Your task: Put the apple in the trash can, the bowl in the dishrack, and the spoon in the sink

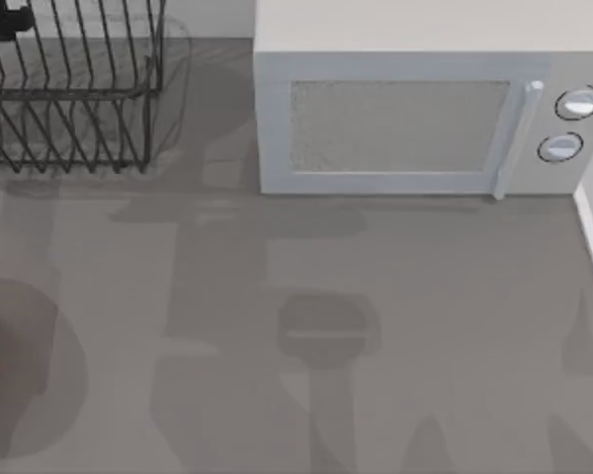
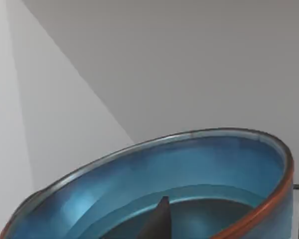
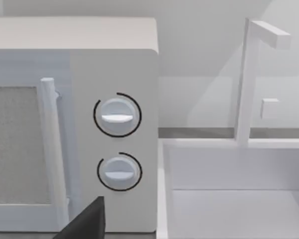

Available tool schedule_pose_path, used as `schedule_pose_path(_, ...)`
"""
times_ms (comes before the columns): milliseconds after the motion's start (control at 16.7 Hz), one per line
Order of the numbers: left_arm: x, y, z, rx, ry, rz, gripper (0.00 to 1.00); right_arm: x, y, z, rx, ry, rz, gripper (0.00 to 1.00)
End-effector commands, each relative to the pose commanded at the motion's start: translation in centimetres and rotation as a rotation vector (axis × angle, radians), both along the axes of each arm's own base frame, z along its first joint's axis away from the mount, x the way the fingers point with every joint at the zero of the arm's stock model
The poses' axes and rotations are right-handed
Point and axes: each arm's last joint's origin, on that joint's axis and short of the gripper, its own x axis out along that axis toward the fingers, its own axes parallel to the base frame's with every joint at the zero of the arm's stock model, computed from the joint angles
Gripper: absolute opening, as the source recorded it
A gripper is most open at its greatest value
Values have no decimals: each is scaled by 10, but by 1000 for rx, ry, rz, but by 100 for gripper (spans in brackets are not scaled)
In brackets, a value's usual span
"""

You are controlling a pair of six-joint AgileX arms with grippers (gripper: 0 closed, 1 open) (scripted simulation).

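we judge the bowl-to-dishrack step is in hand. in the left wrist view the teal bowl (image 2: 189, 184) sits tilted right against our left gripper, one dark fingertip (image 2: 158, 219) inside it; it looks grasped, though we cannot tell for sure. the dishrack (image 1: 69, 89) stands at ten o'clock on the table. next comes lowering the bowl between its bars. our right arm faces the microwave (image 3: 74, 124) and sink (image 3: 229, 189); its fingers are cut off.
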Motion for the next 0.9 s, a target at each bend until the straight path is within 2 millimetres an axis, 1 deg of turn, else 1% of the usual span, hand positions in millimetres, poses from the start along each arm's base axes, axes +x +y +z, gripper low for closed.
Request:
schedule_pose_path(60,0,0,0,0,0,0,98,0,0,0,0,0,0,100)
schedule_pose_path(120,0,0,0,0,0,0,100,0,0,0,0,0,0,100)
schedule_pose_path(660,0,1,0,0,-1,2,100,0,0,0,0,0,0,100)
schedule_pose_path(780,-6,0,5,-1,-2,1,100,0,0,0,0,0,0,100)
schedule_pose_path(900,-20,-2,16,-3,-6,3,100,0,0,0,0,0,0,100)
